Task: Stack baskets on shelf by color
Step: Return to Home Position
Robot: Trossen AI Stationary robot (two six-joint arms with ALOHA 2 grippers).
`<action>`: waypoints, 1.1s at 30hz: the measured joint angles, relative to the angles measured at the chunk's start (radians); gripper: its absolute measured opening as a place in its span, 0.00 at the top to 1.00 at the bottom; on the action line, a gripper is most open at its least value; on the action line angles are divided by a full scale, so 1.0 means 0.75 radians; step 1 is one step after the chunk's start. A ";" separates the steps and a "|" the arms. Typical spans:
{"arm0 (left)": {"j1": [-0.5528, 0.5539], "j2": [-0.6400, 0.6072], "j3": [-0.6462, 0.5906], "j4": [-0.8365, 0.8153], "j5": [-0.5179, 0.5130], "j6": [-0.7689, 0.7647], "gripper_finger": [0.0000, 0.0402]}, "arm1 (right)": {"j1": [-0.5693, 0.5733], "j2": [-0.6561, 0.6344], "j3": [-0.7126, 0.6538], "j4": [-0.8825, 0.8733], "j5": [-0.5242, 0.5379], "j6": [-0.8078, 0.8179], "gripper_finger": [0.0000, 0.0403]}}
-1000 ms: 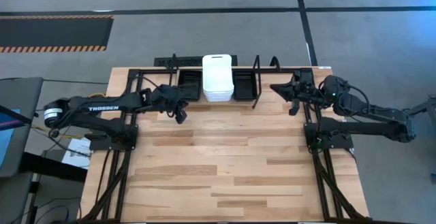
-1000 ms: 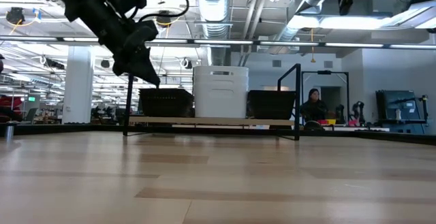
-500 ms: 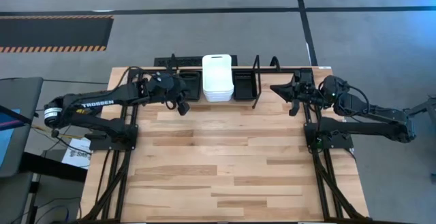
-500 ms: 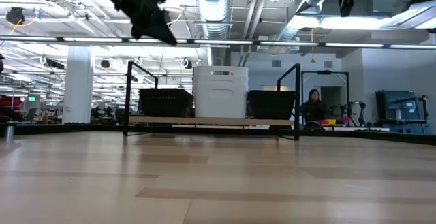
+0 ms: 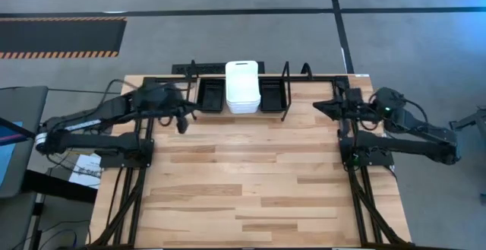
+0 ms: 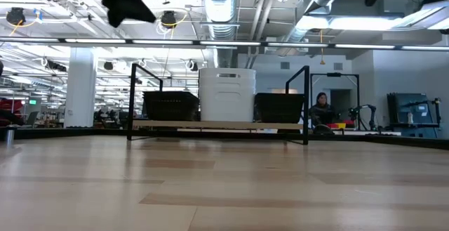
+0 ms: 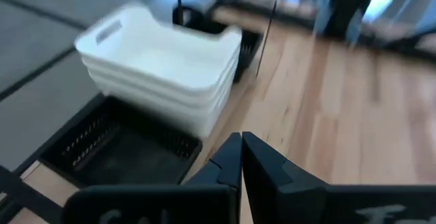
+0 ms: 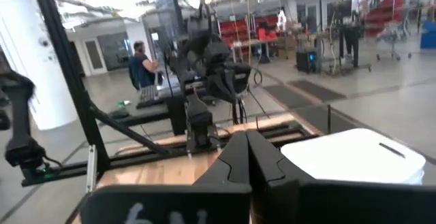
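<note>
One wide wooden table (image 5: pixel 250 181) carries everything, its front and middle bare, with the work gathered along the far edge where both arms can reach it. There stands the shelf (image 6: pixel 217 125), a low black wire rack on a light wood panel, whose upright loops stand only at its two ends.

The middle of it holds the white baskets (image 5: pixel 242 87), three nested one inside another. They rise higher than their neighbours and nest squarely, which keeps the pile steady. On the left arm's side, just beside them, sits a pile of black baskets (image 5: pixel 210 96), and on the right arm's side a second black pile (image 5: pixel 272 96). How many lie in each cannot be told from here. No basket is seen loose on the table, so the sorting by colour looks finished.

The left gripper (image 7: pixel 240 142) is raised above the table near the shelf's left end, its fingers pressed together on nothing. It carries no load and is likely bound for its rest pose. The right gripper (image 8: pixel 245 139) hangs off the shelf's right end, likewise clenched and empty.
</note>
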 joint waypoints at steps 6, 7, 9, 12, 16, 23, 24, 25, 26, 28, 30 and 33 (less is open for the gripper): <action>-0.001 -0.374 -0.285 0.281 0.073 -0.137 1.00 | 0.001 -0.262 -0.131 0.033 -0.001 0.038 1.00; -0.001 -0.430 -0.338 0.335 0.081 -0.161 1.00 | 0.001 -0.304 -0.159 0.057 -0.001 0.051 1.00; -0.001 -0.547 -0.444 0.416 0.092 -0.217 1.00 | 0.001 -0.396 -0.222 0.087 0.000 0.079 1.00; -0.001 -0.697 -0.576 0.491 0.097 -0.300 1.00 | 0.001 -0.507 -0.312 0.146 0.000 0.125 1.00; -0.001 -0.849 -0.694 0.517 0.097 -0.372 1.00 | 0.001 -0.557 -0.386 0.176 0.004 0.166 1.00; -0.001 -1.057 -0.831 0.520 0.101 -0.375 1.00 | -0.003 -0.535 -0.434 0.162 0.005 0.154 1.00; -0.001 -1.087 -0.851 0.518 0.100 -0.377 1.00 | -0.006 -0.536 -0.435 0.170 0.004 0.154 1.00; -0.001 -1.109 -0.871 0.516 0.101 -0.379 1.00 | -0.007 -0.537 -0.439 0.174 0.004 0.154 1.00; -0.001 -1.109 -0.889 0.522 0.100 -0.379 1.00 | -0.007 -0.538 -0.447 0.172 0.004 0.152 1.00; -0.001 -1.101 -0.913 0.503 0.094 -0.387 1.00 | -0.007 -0.535 -0.465 0.150 0.008 0.150 1.00; -0.001 -1.091 -0.935 0.511 0.076 -0.398 1.00 | -0.008 -0.537 -0.481 0.153 0.022 0.150 1.00; 0.000 -1.104 -0.973 0.503 0.070 -0.431 1.00 | -0.007 -0.536 -0.520 0.140 0.040 0.150 1.00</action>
